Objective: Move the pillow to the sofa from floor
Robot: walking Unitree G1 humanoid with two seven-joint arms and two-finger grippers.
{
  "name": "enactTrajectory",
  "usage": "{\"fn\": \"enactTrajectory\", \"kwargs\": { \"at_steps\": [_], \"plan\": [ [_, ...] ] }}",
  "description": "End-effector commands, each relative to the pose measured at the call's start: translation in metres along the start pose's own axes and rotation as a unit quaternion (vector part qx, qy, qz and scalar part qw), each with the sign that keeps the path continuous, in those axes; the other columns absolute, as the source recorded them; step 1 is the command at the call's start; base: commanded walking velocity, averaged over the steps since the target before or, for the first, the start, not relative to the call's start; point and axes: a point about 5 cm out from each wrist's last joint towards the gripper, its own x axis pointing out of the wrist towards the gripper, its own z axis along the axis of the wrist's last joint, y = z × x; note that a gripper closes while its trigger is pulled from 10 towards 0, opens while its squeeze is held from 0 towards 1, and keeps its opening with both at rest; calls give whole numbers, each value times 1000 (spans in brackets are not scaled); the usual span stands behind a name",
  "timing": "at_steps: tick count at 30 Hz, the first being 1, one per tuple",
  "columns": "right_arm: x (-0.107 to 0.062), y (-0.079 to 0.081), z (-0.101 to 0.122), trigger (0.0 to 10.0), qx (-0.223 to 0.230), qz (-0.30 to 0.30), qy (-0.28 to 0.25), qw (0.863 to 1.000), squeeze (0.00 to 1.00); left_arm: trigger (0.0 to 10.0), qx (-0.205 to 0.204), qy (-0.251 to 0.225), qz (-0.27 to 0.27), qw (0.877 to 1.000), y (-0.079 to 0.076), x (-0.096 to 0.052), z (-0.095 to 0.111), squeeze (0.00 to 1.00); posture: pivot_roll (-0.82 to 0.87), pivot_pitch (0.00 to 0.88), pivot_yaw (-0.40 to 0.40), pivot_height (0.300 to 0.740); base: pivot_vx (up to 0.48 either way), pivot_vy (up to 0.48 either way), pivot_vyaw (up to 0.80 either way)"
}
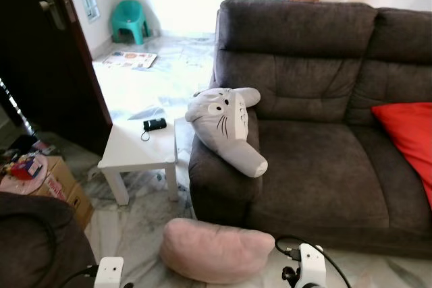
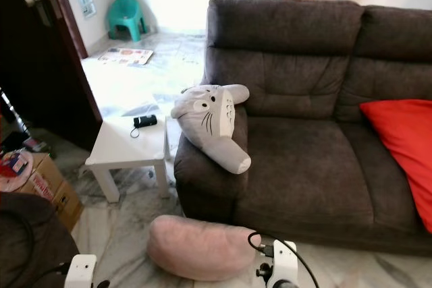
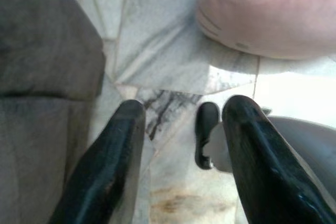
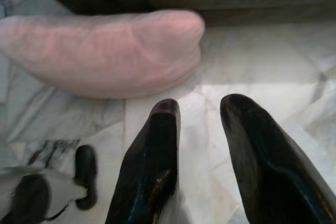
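One pale pink pillow — soft, rounded, bean-shaped — lies on the veined marble floor against the base of the dark grey sofa, whose fabric looks like brushed suede. A plush grey stuffed animal drapes over the sofa's armrest, and a smooth red cushion sits at the far end of the seat. Beside the armrest stands a small white table bearing a black object. Both hands hover low over the floor near the pillow without touching it — left hand and right hand, each with glossy black fingers spread apart.
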Motion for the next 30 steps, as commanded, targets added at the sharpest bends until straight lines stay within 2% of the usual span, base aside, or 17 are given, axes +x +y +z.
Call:
{"fn": "enactTrajectory", "kwargs": {
  "at_steps": [1,21,26,30],
  "plan": [
    [-1,-6,0,10000,2,-8,1,1000,0,10000,4,5,-11,1000,-7,0,-3,0,184,6,-105,740,0,0,0],
    [0,-4,5,10000,-2,-3,-8,1000,0,10000,0,-5,-17,1000,-9,0,-1,0,187,6,-113,740,0,0,0],
    [1,-2,7,10000,-3,1,-11,1000,0,10000,-18,-8,-13,1000,-9,0,-2,0,190,2,-113,740,0,0,0],
    [1,-2,8,10000,-4,2,-11,1000,0,10000,-16,-6,-13,1000,-9,0,-2,0,189,0,-113,740,0,0,0]
  ]
}}
